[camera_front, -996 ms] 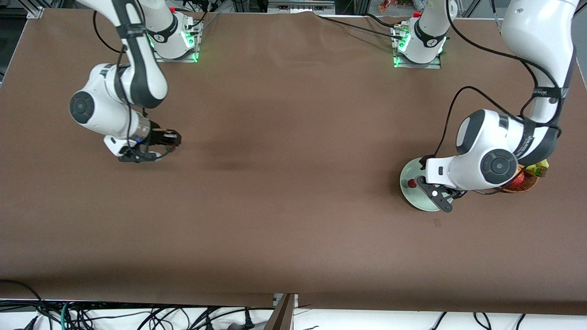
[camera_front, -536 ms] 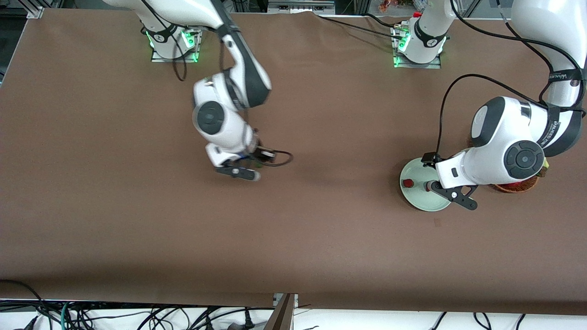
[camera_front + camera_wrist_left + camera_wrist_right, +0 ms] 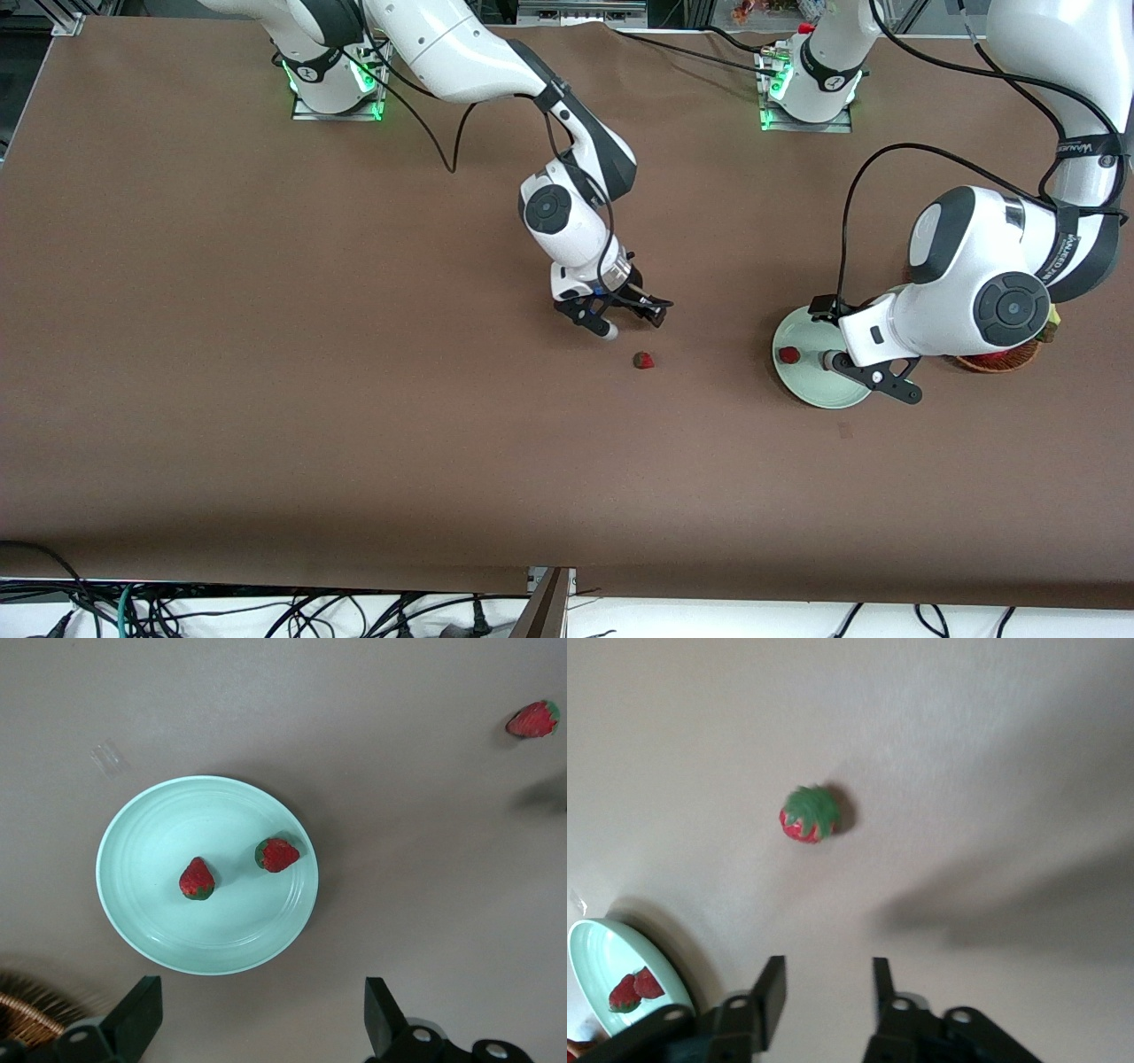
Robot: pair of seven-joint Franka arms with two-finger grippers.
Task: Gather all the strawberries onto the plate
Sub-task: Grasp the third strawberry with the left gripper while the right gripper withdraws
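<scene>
Brown tabletop [image 3: 354, 425] carries a round, shallow, mint-green plate [image 3: 802, 385] with a raised rim, toward the left arm's end. Strawberries number three, small, red, green-capped: two lie apart inside the plate [image 3: 197, 879] [image 3: 278, 854], one strawberry [image 3: 644, 360] sits on the bare tabletop at about nine o'clock of the plate, well apart from it. Right tool [image 3: 631, 322] hangs just above that loose berry, fingers parted, holding nothing. Left tool [image 3: 873, 383] hovers over the plate's edge, fingers spread wide, empty.
</scene>
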